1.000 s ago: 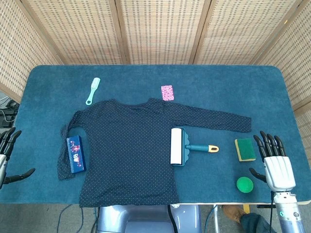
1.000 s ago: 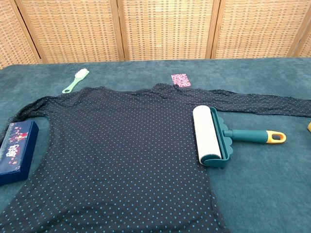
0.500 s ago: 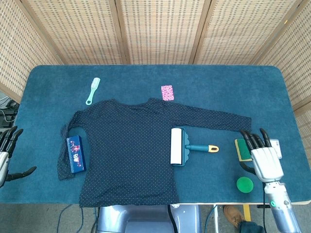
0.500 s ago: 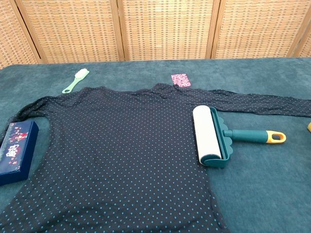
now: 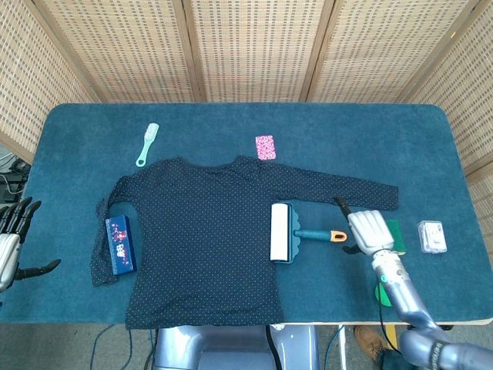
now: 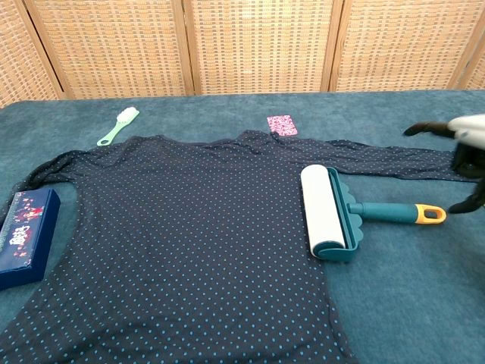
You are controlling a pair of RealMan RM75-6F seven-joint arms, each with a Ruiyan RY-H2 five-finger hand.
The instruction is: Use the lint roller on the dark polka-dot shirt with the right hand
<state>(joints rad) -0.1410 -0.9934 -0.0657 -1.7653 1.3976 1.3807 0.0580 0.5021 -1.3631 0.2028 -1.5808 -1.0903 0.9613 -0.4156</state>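
The dark polka-dot shirt lies flat in the middle of the table. A lint roller with a white roll and a teal handle tipped in yellow rests on the shirt's right edge, handle pointing right. My right hand hovers open just right of the handle's yellow end, fingers spread, touching nothing. At the far left edge of the head view my left hand hangs open off the table.
A blue patterned box lies on the left sleeve. A mint brush and a pink card sit behind the shirt. A green sponge, green ball and small clear box are at the right.
My right hand has moved left and forward from the table's right front edge to the roller's handle end, uncovering the small clear box. The left hand has barely shifted.
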